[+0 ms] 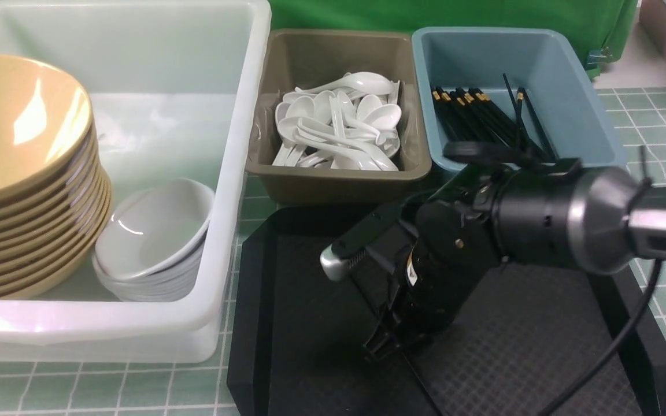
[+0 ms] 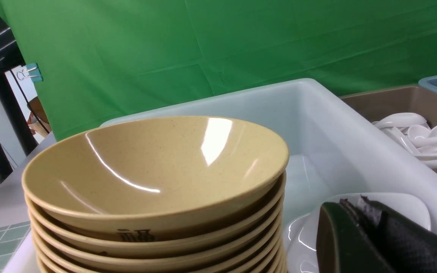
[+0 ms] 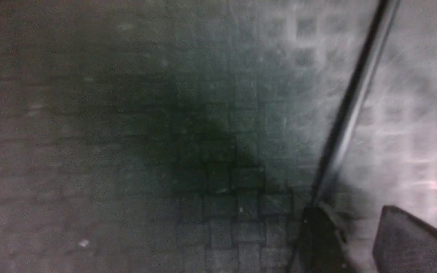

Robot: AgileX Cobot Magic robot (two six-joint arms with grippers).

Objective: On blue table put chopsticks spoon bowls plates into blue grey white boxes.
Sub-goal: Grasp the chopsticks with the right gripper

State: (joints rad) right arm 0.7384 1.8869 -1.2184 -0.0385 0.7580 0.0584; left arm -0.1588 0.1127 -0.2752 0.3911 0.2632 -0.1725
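Chopstick [image 3: 345, 113] lies diagonally on tray [image 1: 310, 300], middle at right gripper [image 1: 382, 346], jaws parted, empty; left gripper [image 2: 355, 212] closed.

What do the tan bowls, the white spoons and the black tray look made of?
Tan bowls: probably melamine or glazed ceramic, glossy; bright highlights, fine speckles. White spoons: plastic or porcelain, smooth and shiny; look leaves it open. Black tray: likely plastic, matte, with an embossed grid texture.
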